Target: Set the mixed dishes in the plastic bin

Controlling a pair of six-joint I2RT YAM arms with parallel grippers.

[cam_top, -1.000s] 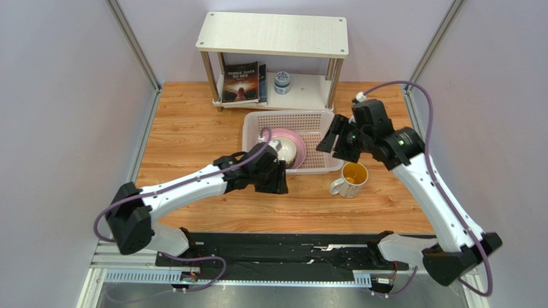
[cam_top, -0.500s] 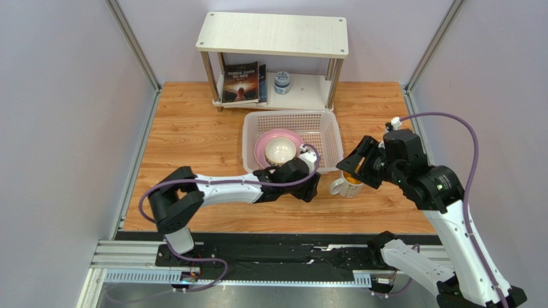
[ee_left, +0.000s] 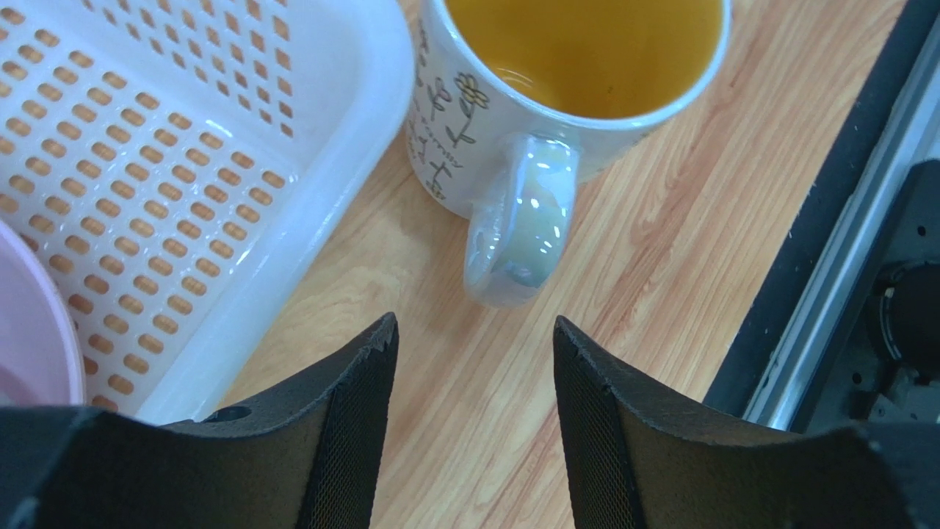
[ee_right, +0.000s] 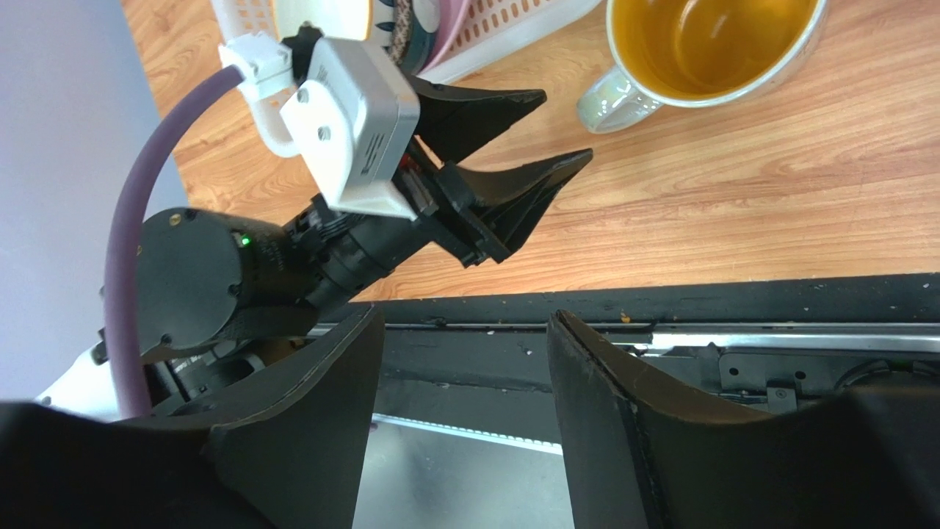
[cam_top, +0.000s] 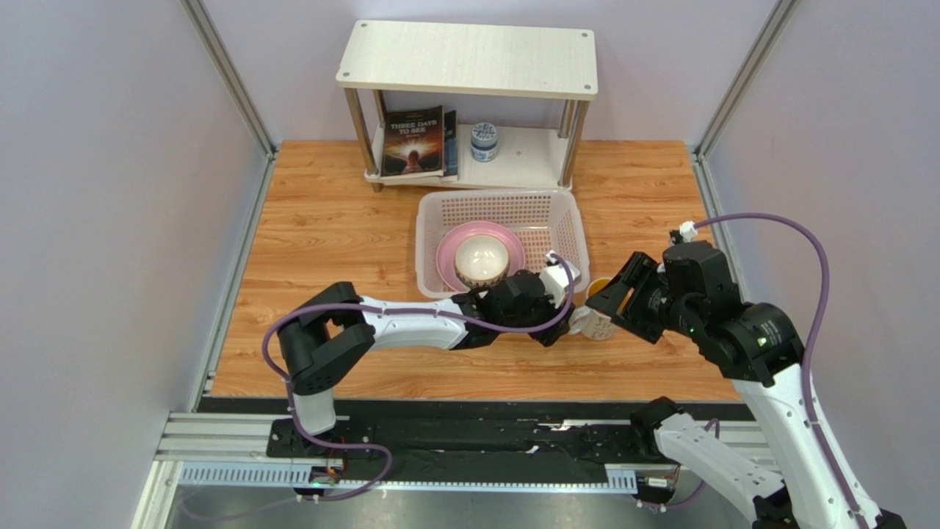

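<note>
Here, the bin [cam_top: 502, 212] holds the plate [cam_top: 455, 248] and a white bowl [cam_top: 481, 260]. The left gripper [ee_left: 474, 336] is parted about halfway and empty. Straight ahead of it, just short of its fingertips, the mug's handle [ee_left: 516, 226] points back at it. The mug [ee_left: 585, 55] stands upright on the table, just beside the bin's corner. The right gripper [ee_right: 463, 320], likewise parted and empty, has the mug ahead and off to one side. The left arm looks nearer and better lined up to straddle the handle.

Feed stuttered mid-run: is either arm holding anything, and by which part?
Nothing is held. Both arms' jaws stand open and empty; the left jaws sit just short of the handle of the white yellow-lined ceramic mug.
</note>
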